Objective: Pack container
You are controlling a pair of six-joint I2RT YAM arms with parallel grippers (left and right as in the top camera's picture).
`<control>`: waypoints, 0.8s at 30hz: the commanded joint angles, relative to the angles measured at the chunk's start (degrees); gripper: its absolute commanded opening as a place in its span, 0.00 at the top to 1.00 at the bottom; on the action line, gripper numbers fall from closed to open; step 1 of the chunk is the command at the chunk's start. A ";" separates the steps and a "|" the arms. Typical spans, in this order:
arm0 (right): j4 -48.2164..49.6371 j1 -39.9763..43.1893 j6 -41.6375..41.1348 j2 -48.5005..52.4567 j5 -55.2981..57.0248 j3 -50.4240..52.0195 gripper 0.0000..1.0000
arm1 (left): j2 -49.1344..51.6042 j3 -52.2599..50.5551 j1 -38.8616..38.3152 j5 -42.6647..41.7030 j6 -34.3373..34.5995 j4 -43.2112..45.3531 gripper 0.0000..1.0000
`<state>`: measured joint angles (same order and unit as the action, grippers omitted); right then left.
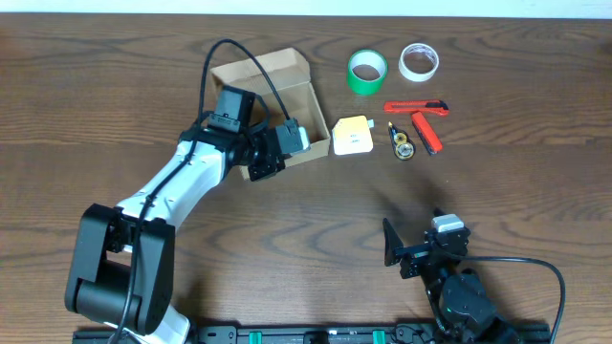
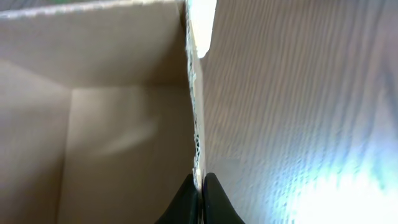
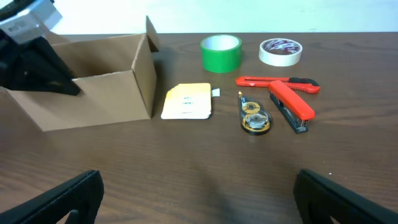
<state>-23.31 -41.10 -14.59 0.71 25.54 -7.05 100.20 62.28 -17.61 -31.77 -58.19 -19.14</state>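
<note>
The container, a plain brown cardboard box (image 1: 277,91), stands open at the back left of the table; it also shows in the right wrist view (image 3: 93,87). My left gripper (image 1: 292,143) is shut on the box's near wall edge (image 2: 194,124), one finger inside and one outside, fingertips (image 2: 200,186). A green tape roll (image 1: 366,71), a white tape roll (image 1: 419,62), a red cutter (image 1: 417,107), a red stapler (image 1: 426,132), a yellow pad (image 1: 352,135) and a small tape dispenser (image 1: 403,143) lie to the box's right. My right gripper (image 1: 421,250) is open and empty near the front edge.
The items show again in the right wrist view: the green roll (image 3: 221,53), the white roll (image 3: 280,51), the pad (image 3: 186,101). The left arm's cable arcs over the box. Bare wood lies between the items and my right gripper (image 3: 199,193).
</note>
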 commanded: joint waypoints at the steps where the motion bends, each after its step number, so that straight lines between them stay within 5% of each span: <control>1: -0.07 -0.46 0.52 -0.33 0.57 0.20 0.01 | 0.07 0.90 0.79 4.59 -4.72 -0.83 0.95; 24: -0.07 -0.46 0.52 -0.33 0.59 0.20 0.01 | -0.26 4.00 1.07 -2.80 -19.06 -18.14 0.95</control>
<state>-23.31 -41.10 -14.59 0.71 25.54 -7.05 100.20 63.88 -16.71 -33.26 -73.45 -35.90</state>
